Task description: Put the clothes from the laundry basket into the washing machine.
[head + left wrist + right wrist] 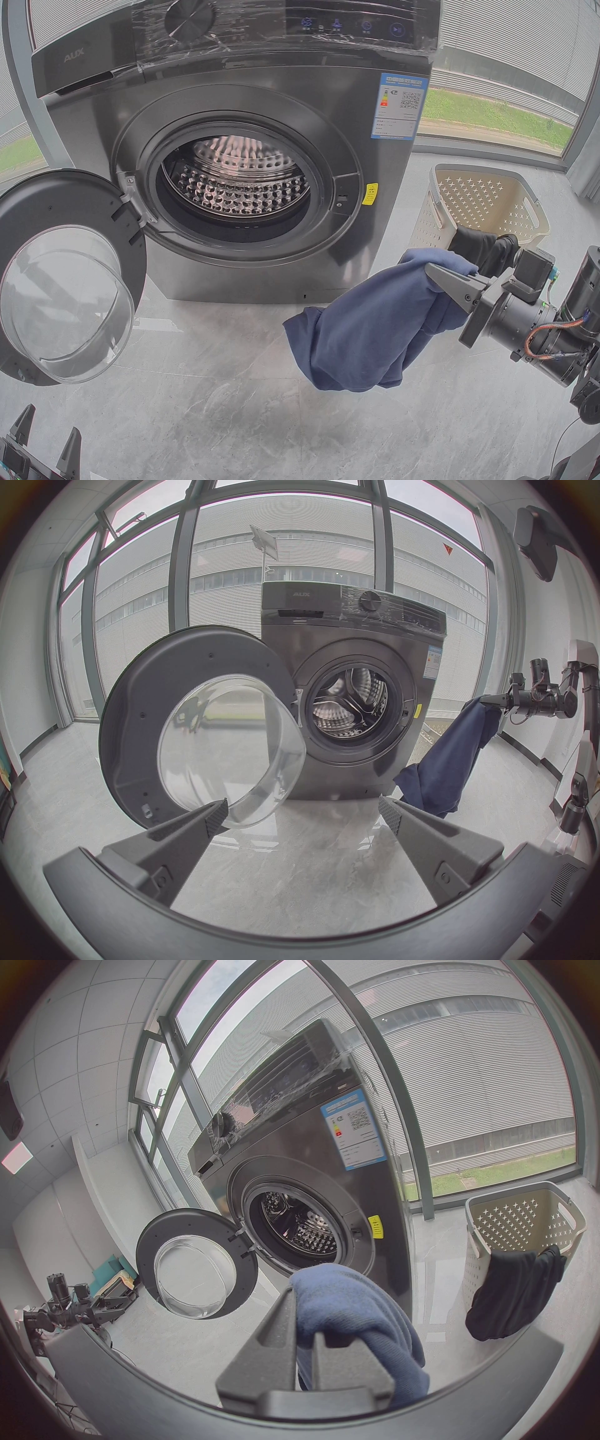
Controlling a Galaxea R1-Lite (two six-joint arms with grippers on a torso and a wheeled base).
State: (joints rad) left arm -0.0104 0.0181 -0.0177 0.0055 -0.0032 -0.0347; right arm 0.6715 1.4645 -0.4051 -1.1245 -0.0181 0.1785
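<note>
The washing machine (262, 94) has a brushed grey metal shell with a satin sheen. Crinkled clear film (281, 25) wraps its glossy black panel at twelve o'clock. Its drum (240, 181) is bright, perforated steel. The door (62, 200), at nine o'clock, is matt dark plastic around a clear, glossy bowl. The floor (206, 412) is polished, reflective grey stone-look tile. The blue garment (369, 325) is soft matt cloth, as is the black garment (481, 245). The laundry basket (494, 197), at three o'clock, is smooth cream plastic pierced with stars. The right gripper (431, 269) has matt grey fingers (456, 284).
</note>
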